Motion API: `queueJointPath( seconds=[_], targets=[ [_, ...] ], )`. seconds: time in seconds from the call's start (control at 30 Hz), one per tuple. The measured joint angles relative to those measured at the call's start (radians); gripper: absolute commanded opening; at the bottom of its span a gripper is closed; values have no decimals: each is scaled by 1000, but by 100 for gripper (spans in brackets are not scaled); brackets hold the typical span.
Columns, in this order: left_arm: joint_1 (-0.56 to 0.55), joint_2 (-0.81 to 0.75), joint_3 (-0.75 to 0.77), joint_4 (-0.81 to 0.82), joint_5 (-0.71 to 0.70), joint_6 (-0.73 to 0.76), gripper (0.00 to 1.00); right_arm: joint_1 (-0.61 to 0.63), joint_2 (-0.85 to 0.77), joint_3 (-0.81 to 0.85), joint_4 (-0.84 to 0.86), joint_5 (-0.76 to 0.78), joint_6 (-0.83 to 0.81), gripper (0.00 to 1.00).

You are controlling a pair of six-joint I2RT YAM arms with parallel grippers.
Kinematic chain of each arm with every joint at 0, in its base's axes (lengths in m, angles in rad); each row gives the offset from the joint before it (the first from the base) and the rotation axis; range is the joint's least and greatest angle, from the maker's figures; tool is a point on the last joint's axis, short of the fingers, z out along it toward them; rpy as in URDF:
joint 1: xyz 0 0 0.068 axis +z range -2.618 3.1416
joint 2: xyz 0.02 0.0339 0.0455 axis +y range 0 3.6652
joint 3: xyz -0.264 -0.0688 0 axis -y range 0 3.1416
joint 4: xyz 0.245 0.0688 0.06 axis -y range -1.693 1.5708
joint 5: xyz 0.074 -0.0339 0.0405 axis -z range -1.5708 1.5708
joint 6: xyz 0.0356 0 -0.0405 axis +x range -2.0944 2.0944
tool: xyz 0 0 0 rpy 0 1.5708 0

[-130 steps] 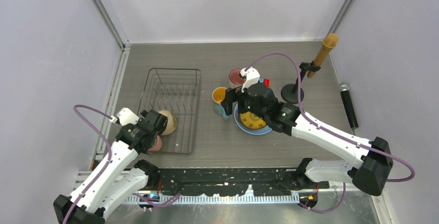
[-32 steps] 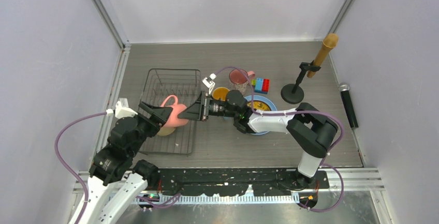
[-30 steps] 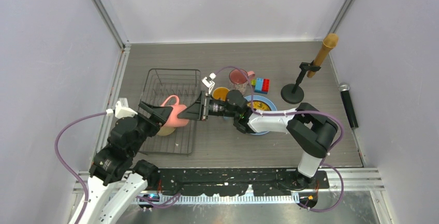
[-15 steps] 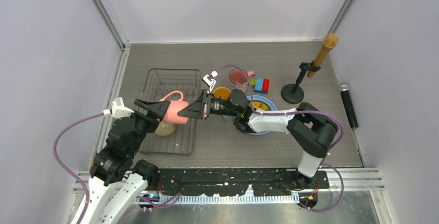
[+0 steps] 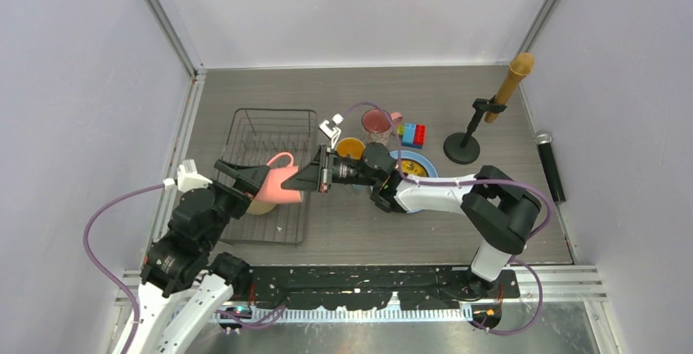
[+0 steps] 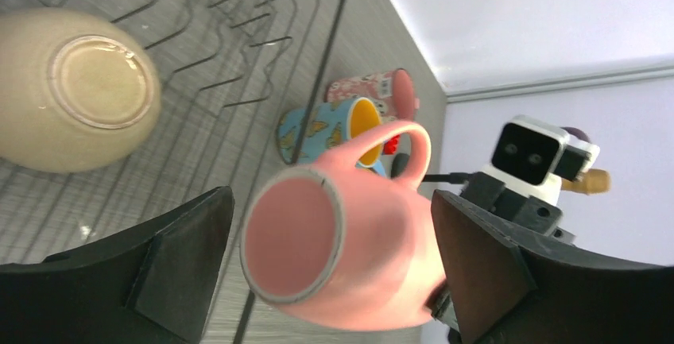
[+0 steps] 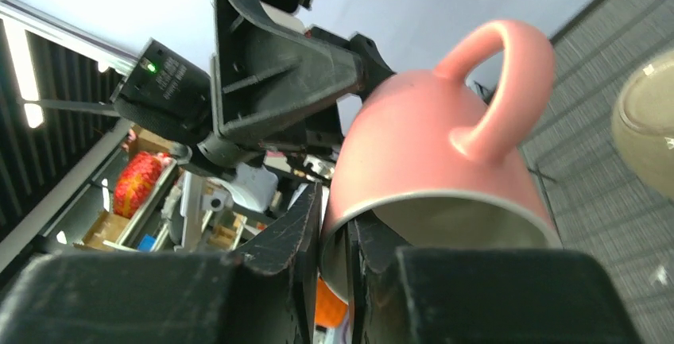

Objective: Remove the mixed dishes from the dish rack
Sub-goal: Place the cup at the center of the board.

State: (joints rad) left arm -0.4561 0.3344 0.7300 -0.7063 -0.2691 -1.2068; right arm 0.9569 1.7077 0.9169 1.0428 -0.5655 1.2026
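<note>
A pink cup [image 5: 279, 184] hangs on its side over the right edge of the black wire dish rack [image 5: 270, 125], between both grippers. My right gripper [image 5: 315, 180] is shut on its rim, one finger inside and one outside [image 7: 338, 225]. My left gripper [image 5: 248, 177] is open, and its jaws stand wide on either side of the cup's base [image 6: 332, 201] without touching it. A cream bowl [image 5: 260, 204] lies upside down in the rack [image 6: 334, 10], also seen as the bowl [image 6: 75, 90] in the left wrist view.
Right of the rack stand a blue mug with a yellow inside [image 5: 350, 148], a pink patterned mug [image 5: 377, 121] and a blue plate [image 5: 414, 200] carrying a yellow plate. Coloured bricks [image 5: 413, 134], a stand [image 5: 466, 145] and a microphone [image 5: 549, 162] lie further right.
My right gripper has closed on the cup's rim. My left gripper has opened wide and let go of the cup, which has shifted slightly to the right.
</note>
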Motion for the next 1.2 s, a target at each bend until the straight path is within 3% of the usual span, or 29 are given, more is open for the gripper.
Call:
queueJointPath(
  seconds=[0.3, 0.47, 0.83, 1.2],
  targets=[
    [0, 48, 48, -122, -36, 63, 100, 1, -55, -77, -143, -5, -106, 1],
    [0, 91, 91, -168, -52, 95, 100, 1, -170, -109, -311, 30, -224, 1],
    [0, 128, 97, -220, -89, 146, 100, 2, -602, -113, -909, 304, -568, 1],
    [0, 275, 129, -284, -130, 206, 100, 0, -614, -35, -1503, 476, -730, 1]
  ],
)
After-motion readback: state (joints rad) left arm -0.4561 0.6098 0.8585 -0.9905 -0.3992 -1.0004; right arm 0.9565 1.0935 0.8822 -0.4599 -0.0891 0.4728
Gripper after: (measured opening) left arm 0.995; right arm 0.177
